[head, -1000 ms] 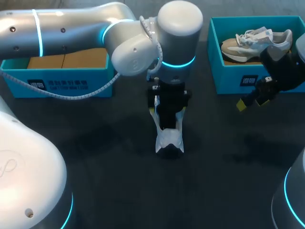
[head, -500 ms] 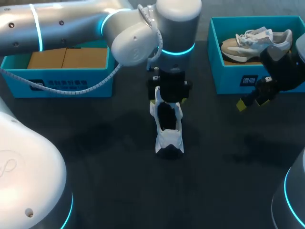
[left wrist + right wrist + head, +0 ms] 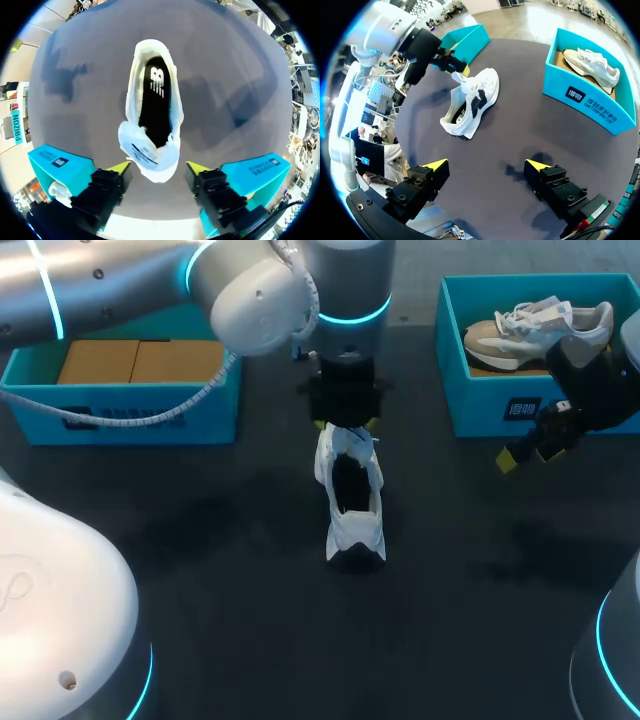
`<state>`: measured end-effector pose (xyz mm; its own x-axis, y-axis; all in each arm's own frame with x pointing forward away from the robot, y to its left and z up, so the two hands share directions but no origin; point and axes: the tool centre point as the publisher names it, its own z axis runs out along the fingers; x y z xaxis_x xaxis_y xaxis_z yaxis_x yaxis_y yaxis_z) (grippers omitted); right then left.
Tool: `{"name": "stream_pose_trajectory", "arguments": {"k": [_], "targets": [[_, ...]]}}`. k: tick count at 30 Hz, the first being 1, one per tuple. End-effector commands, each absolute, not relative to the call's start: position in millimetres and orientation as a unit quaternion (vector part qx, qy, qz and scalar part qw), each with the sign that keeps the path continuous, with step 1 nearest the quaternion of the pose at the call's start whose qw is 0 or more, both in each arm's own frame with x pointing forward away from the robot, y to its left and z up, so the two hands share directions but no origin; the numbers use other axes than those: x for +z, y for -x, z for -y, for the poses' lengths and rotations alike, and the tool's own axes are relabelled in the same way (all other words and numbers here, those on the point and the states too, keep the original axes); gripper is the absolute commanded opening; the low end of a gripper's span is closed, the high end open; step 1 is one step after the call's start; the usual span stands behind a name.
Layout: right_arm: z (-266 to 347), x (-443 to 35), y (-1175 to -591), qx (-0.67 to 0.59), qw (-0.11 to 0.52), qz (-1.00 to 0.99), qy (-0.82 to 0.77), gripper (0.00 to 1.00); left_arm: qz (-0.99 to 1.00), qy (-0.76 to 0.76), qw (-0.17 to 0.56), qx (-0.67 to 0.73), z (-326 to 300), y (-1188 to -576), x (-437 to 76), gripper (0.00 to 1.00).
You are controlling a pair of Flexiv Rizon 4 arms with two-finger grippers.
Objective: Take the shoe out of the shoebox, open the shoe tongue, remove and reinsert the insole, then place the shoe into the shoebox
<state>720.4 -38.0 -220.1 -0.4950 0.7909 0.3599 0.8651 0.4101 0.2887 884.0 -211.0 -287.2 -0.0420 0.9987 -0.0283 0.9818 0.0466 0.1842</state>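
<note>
Your left gripper (image 3: 159,169) is hanging over the far end of the white shoe (image 3: 350,498) with its fingers spread wide, gripping nothing. The raised tongue (image 3: 150,159) is sitting in the gap between the yellow tips. One tip is lying close against it, but you cannot tell whether it is touching.

The shoe is standing upright on its sole in the middle of the dark table (image 3: 250,620). Its long axis is running away from you, toe toward the far edge under the gripper and heel toward you. The dark insole (image 3: 156,97) is showing inside the opening.

Your right gripper (image 3: 487,167) is hovering open and empty just in front of the right shoebox (image 3: 500,405), which is holding a second shoe (image 3: 540,325). The left shoebox (image 3: 150,415) is sitting well apart, with brown cardboard (image 3: 140,362) inside.
</note>
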Motion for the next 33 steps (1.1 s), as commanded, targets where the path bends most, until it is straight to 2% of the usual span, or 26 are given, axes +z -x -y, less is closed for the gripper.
{"name": "stream_pose_trajectory", "arguments": {"k": [1,4,10,33], "targets": [[38,-221,-721,-0.222,0.083,0.836,0.496,1.00,-0.718,-0.689,0.073,0.065,214,-890,-290,0.40],[38,-221,-721,-0.222,0.083,0.836,0.496,1.00,-0.716,-0.691,0.073,0.066,218,-894,-293,0.38],[38,-221,-721,-0.222,0.083,0.836,0.496,1.00,-0.709,-0.699,0.067,0.067,224,-902,-299,0.26],[38,-221,-721,-0.222,0.083,0.836,0.496,1.00,-0.699,-0.714,0.022,0.034,209,-854,-323,0.17]]}}
